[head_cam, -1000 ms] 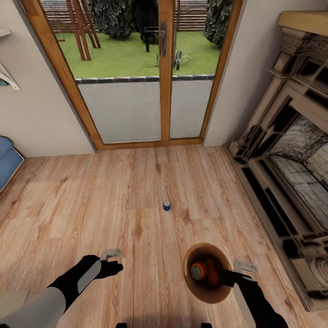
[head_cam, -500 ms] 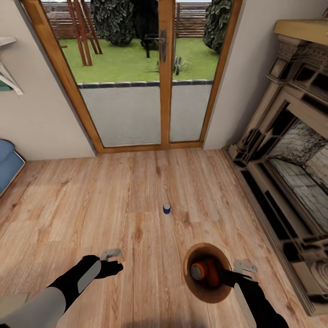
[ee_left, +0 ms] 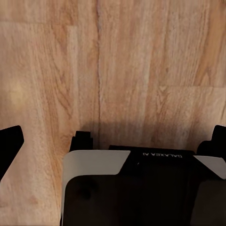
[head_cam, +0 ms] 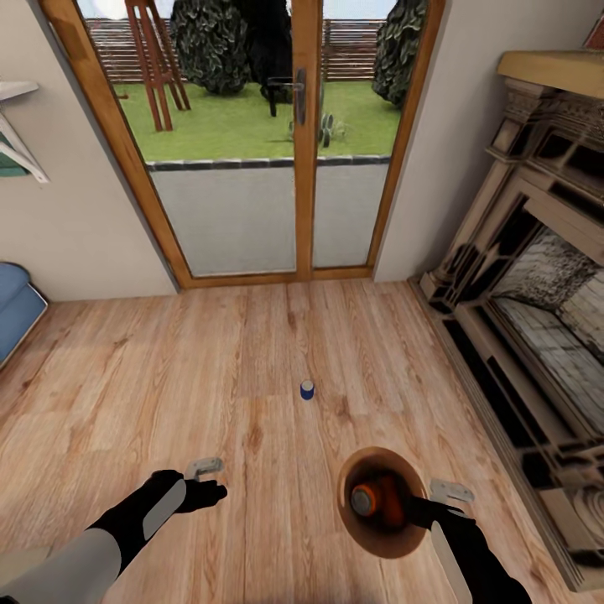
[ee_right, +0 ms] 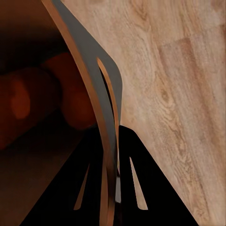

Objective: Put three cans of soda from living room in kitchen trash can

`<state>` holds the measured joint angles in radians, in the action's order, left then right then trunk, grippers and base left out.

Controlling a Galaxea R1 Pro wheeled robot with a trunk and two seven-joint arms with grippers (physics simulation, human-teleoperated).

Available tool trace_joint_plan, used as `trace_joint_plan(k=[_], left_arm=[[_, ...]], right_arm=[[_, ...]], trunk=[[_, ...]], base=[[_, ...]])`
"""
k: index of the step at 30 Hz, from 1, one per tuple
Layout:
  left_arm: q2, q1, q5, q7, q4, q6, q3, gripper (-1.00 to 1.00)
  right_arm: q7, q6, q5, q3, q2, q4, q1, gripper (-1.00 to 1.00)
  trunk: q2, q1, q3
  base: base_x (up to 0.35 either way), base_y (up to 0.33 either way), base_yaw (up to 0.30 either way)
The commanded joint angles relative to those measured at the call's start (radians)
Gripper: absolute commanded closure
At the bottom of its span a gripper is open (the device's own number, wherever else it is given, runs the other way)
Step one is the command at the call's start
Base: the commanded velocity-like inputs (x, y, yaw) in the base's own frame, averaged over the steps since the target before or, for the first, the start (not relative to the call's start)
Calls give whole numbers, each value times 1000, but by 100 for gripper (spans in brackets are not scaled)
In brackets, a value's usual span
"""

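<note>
Dark blue soda can (head_cam: 307, 390): a tiny dark blue cylinder with a grey metal top, upright and alone on the light wood plank floor (head_cam: 168, 377), out in the open middle of the boards, well short of the glass doors and well apart from both arms.

Orange soda cans (head_cam: 375, 500): orange cylinders lying down inside the bin, one grey metal top facing up at us; from the head view I can't tell whether that's one can or two. The right wrist view gives blurred orange shapes (ee_right: 33, 101) in the dark interior.

Trash can (head_cam: 352, 528): the small round copper-brown bin with a dark inside, near the floor's closest edge, right of centre, mouth tipped toward the head camera. Its thin wall with the oval handle slot (ee_right: 110, 101) curves down between the fingers in the right wrist view.

Right pincer (head_cam: 424, 507): black, clamped across the bin's rim on its right side, one finger inside by the orange cans, one outside, gripping the wall.

Left pincer (head_cam: 208, 481): black with a grey tip, over bare planks by the floor's near edge, left of the bin and well apart from it, holding nothing. In the left wrist view its dark fingers (ee_left: 9, 148) sit wide at either side, spread apart, planks between them.

Glass doors (head_cam: 252, 151): wood-framed, at the floor's far edge, lawn beyond.

Fireplace (head_cam: 537, 302): ornate stone surround along the floor's right edge.

Blue sofa (head_cam: 13, 306): a corner at the floor's left edge.
</note>
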<state>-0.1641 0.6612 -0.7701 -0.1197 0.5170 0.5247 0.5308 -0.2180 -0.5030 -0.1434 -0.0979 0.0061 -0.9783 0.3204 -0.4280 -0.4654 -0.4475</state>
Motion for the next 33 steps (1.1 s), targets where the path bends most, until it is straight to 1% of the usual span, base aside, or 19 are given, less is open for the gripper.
trace_joint_plan(k=[1, 12, 18, 33], left_arm=[[0, 0, 0, 0, 0, 0, 0, -100], [0, 0, 0, 0, 0, 0, 0, -100], [1, 0, 0, -1, 0, -19, 0, -100], [2, 0, 0, 2, 3, -40, 0, -100]], right_arm=[[6, 1, -4, 0, 0, 0, 0, 100], [6, 1, -4, 0, 1, 0, 0, 100], [6, 1, -4, 1, 1, 0, 0, 100], [6, 1, -4, 1, 2, 0, 0, 100]], trunk=[[0, 0, 2], [0, 0, 20], [0, 0, 29], [0, 0, 54]], base=[[0, 0, 0], [0, 0, 0], [0, 0, 0], [0, 0, 0]])
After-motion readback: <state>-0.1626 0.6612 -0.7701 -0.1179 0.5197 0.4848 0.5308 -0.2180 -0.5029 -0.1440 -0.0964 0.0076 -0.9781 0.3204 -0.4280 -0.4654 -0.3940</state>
